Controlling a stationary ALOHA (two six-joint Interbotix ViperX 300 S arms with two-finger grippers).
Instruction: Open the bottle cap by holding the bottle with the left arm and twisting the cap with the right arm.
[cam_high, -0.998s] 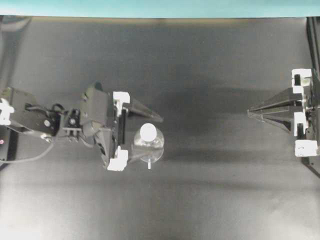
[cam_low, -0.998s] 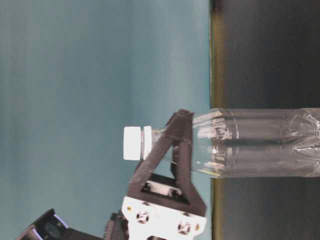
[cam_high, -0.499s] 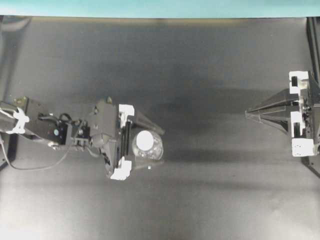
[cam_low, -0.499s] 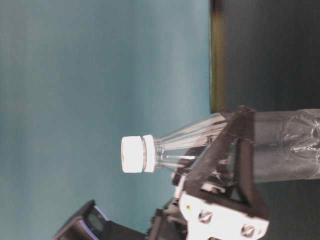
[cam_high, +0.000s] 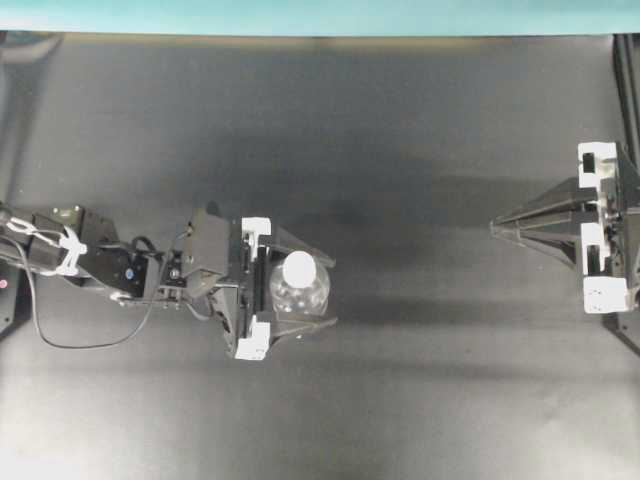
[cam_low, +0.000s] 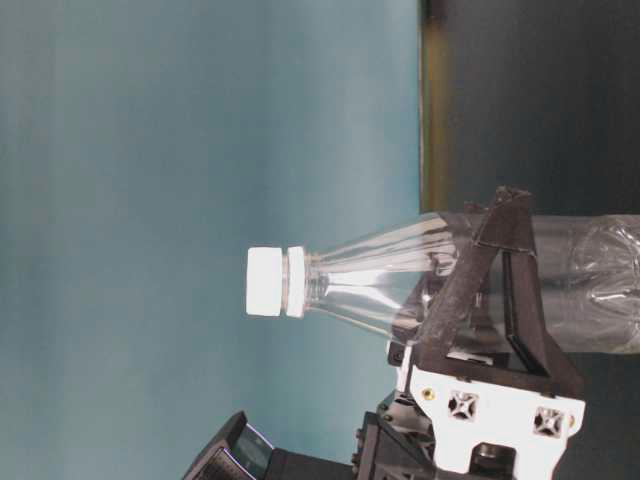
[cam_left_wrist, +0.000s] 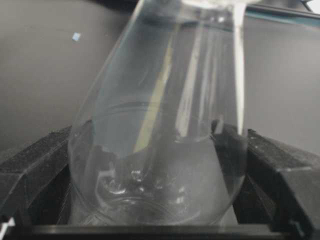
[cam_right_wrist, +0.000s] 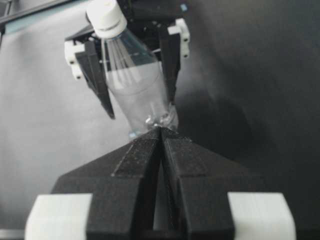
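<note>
Straddling the bottle: the left gripper (cam_high: 290, 295) stands with its jaws spread wide, one finger on each side of the bottle (cam_high: 297, 287); the overhead view does not settle whether the fingers touch the plastic.
Left wrist view: nearest of all, it shows the clear rounded lower body of the bottle (cam_left_wrist: 160, 165) filling the gap between the two black fingers (cam_left_wrist: 35, 165), which the other views do not show so closely; the right-hand finger looks to be against the wall, the left one just beside it.
Table-level view: turned on its side, it shows the bottle's upper part in profile, the narrow neck tapering to the bottle cap (cam_low: 266, 282), with a finger of the left gripper (cam_low: 500, 300) crossing the body below the shoulder.
Bottle place: upright on the dark worktop (cam_high: 400, 120), left of the middle in the overhead view, cap on.
Left arm (cam_high: 120, 270): reaches in from the left edge, stretched low and nearly level, cables looping below it.
Right wrist view: looks past its own closed fingers (cam_right_wrist: 145, 160) to the bottle (cam_right_wrist: 135, 85) and the left gripper behind it.
Right gripper (cam_high: 495, 228): jaws pressed together to a point, holding nothing, well apart from the bottle.
Right arm (cam_high: 610, 225): at the right edge, pointing toward the middle.
</note>
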